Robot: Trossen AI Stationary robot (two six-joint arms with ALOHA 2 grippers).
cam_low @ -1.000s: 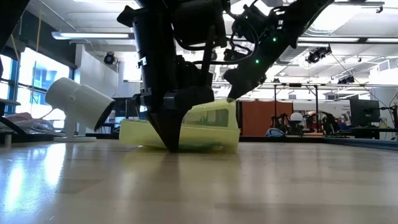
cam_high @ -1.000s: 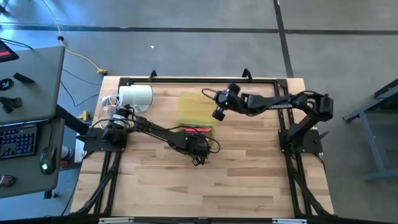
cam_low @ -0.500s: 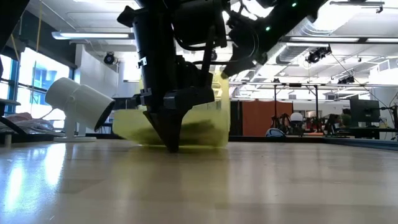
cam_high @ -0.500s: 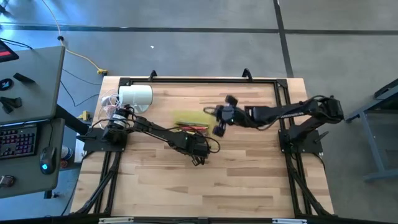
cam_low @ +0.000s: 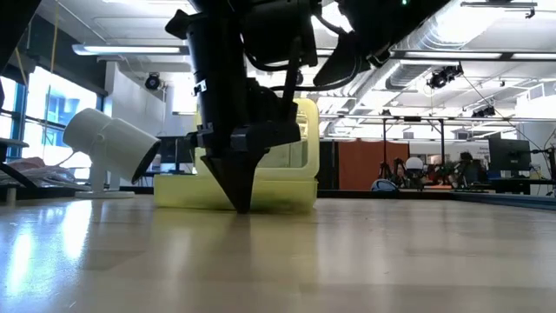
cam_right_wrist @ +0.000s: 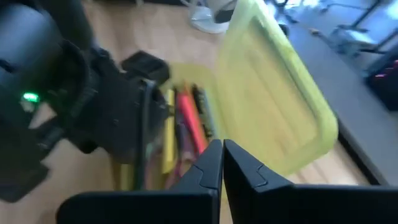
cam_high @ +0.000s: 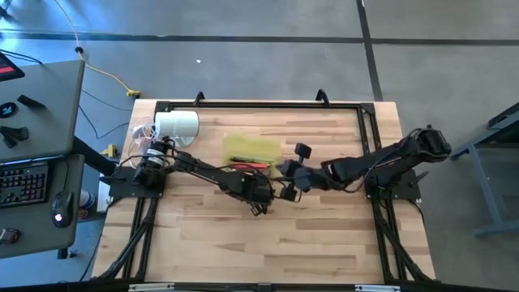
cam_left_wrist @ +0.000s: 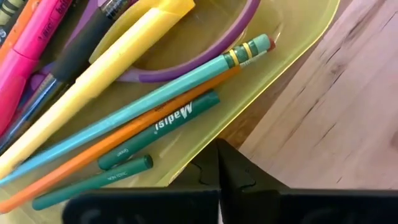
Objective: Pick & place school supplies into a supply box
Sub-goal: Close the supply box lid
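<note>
Box: translucent yellow-green box on the table, left of centre, towards the far side; its lid stands raised, seen upright in the low view.
Supplies: pens and pencils lie in the box; a light-blue pencil, an orange one, a yellow marker, a pink pen, two green pencils and the purple scissor handle lie side by side, touching.
Left gripper: low at the table, at the near edge of the box; fingers pressed together with no gap, holding nothing; tip meets the table in the low view.
Right gripper: just right of the box, close to the left gripper, raised above the table; fingers drawn almost together, nothing between them; it points at the open box.
Cylinder: white cylinder at the far left of the table, well apart from the box.
</note>
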